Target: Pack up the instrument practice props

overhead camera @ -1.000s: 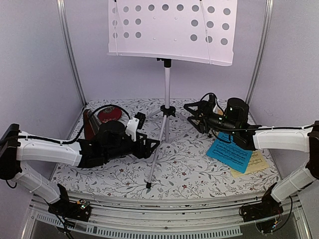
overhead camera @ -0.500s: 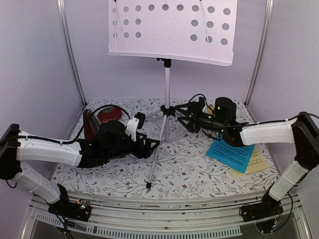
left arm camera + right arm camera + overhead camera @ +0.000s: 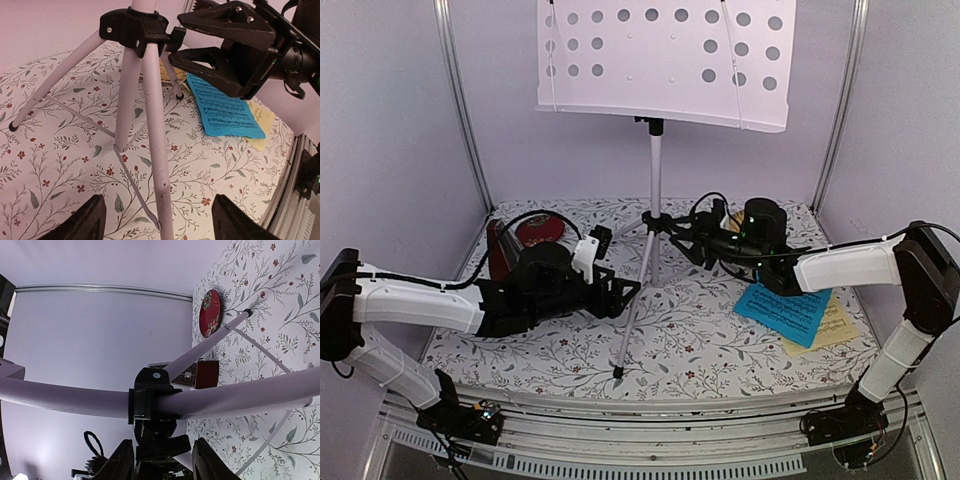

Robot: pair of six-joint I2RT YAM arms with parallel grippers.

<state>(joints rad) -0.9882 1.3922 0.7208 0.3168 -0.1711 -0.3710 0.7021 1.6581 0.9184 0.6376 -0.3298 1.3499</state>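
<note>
Music stand (image 3: 655,150), pole upright: hub (image 3: 656,221) just ahead of right gripper (image 3: 684,238), jaws apart, the nearer arm; left gripper (image 3: 628,291), jaws apart, straddles front leg (image 3: 631,325).

You see the music stand (image 3: 660,95) upright in the middle of the counter (image 3: 710,340). Your left hand (image 3: 628,292) is at its front leg and your right hand (image 3: 682,235) is close beside the leg hub. On the right, the blue sheet (image 3: 782,312) lies partly over the yellow sheet (image 3: 837,328).
</note>
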